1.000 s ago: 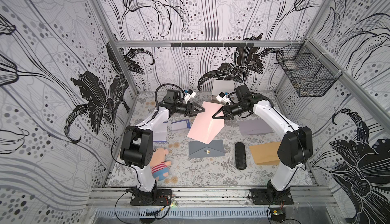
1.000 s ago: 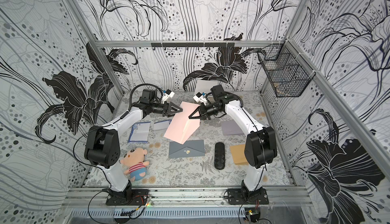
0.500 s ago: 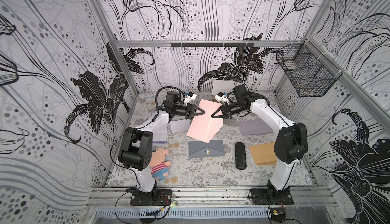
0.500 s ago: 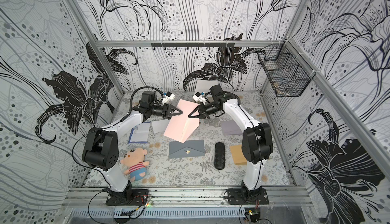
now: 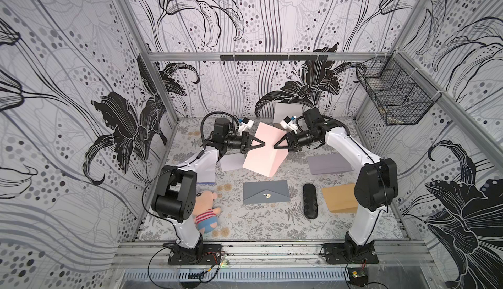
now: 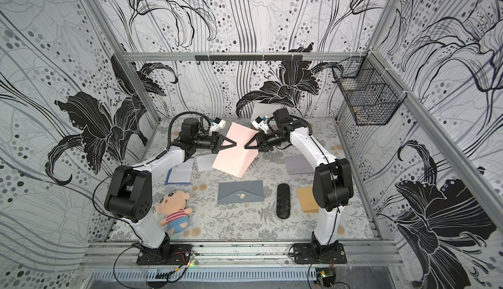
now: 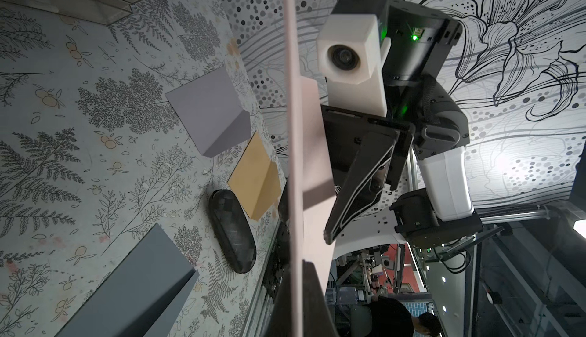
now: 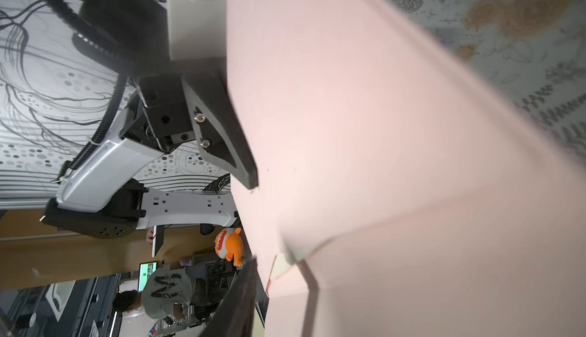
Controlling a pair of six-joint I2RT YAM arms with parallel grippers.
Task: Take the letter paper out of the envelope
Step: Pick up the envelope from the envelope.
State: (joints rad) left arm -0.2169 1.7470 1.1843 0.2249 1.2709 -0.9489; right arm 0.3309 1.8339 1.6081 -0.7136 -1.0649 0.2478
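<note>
Two grippers meet at a pink envelope (image 5: 265, 156) held aloft. The left gripper (image 5: 262, 144) clamps its edge; whether the right gripper (image 5: 275, 147) grips is unclear. The letter paper is unseen, likely inside; hold firm, pinch only paper.

A robotics lab: an aluminium-framed cell (image 5: 190, 56) with lily-print walls (image 5: 68, 89) holds two rail-mounted robot arms (image 5: 200, 161); outside are a monitor (image 8: 147, 275) and a person (image 8: 166, 291).
</note>
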